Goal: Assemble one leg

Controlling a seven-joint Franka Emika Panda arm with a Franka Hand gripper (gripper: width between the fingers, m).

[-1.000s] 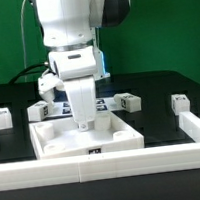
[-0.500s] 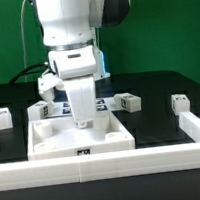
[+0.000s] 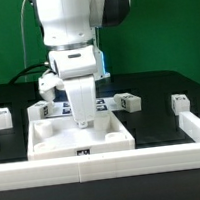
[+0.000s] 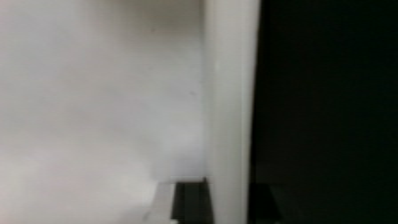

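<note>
Clenched: gripper (image 3: 83,121) low at white panel (image 3: 53,144). Risk of dragging it sideways into nearby leg (image 3: 129,103).

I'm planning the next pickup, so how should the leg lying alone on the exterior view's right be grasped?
Probably pinch the leg across its upper side faces, coming straight down from above: it lies on its side on the table with open space on both sides.
</note>
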